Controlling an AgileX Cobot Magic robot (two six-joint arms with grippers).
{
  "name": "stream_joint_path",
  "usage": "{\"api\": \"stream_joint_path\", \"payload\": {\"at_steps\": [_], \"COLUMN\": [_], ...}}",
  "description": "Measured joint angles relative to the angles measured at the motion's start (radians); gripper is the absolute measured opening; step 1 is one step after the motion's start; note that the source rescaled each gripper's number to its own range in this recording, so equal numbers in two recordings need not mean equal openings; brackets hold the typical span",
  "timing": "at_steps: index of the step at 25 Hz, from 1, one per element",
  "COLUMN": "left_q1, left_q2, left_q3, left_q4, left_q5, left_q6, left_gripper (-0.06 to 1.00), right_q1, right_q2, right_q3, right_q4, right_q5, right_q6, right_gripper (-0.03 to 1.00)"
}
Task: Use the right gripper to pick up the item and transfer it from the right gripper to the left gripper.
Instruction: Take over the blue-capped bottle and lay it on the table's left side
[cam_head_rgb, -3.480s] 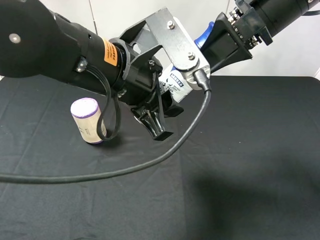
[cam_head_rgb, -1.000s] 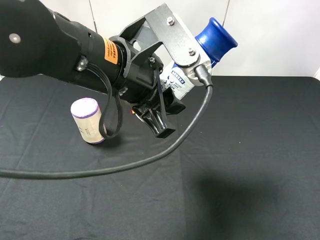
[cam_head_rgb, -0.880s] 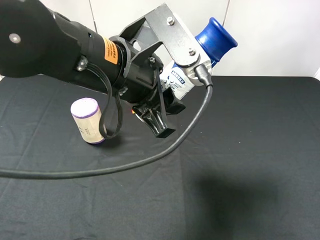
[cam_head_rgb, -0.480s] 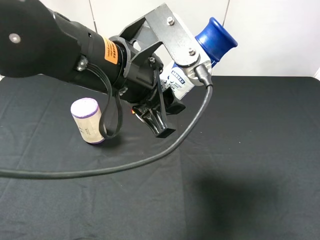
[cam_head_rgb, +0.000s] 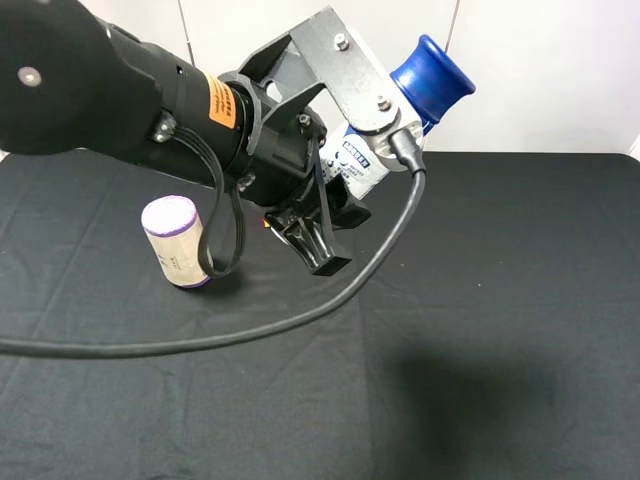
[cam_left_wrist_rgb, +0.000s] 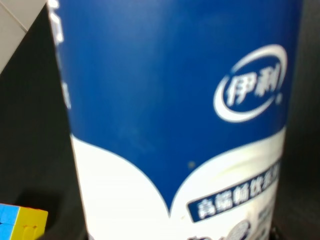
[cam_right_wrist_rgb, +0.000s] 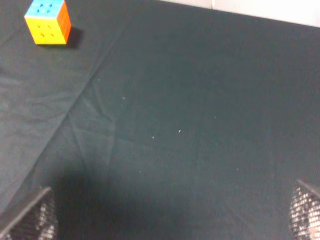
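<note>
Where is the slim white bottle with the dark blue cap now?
Exterior high view, upper middle: the slim white blue-capped bottle is held aloft by the left gripper, up and right of the purple-topped beige canister.

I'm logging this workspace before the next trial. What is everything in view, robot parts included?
slim white bottle with dark blue cap: one, white and blue, held above the table
purple-topped beige canister: one, beige and purple, on the cloth beneath the left arm
small multicoloured puzzle cube: one, orange, blue and yellow, on the cloth
black tablecloth: one, black, covering the table
black cable: one, black, trailing from the left arm
left gripper: one, black, gripping the bottle
right gripper: one, black, open above bare cloth
</note>
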Motion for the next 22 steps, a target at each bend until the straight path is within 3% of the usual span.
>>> {"api": "stream_joint_path", "payload": {"at_steps": [14, 17, 22], "left_q1": [0.000, 0.000, 0.000], "left_q2": [0.000, 0.000, 0.000], "left_q3": [0.000, 0.000, 0.000], "left_q4": [0.000, 0.000, 0.000], "left_q5": [0.000, 0.000, 0.000], "left_q6": [-0.001, -0.001, -0.001], "left_gripper": [0.06, 0.06, 0.06], "right_q1": [-0.003, -0.057, -0.221], "right_q2": [0.000, 0.000, 0.000], "right_q3": [0.015, 0.015, 0.015], "right_q4": [-0.001, -0.001, -0.001], "right_q5": [-0.027, -0.028, -0.028], "right_q6": [0.001, 0.001, 0.001], "right_gripper": [1.00, 1.00, 1.00]}}
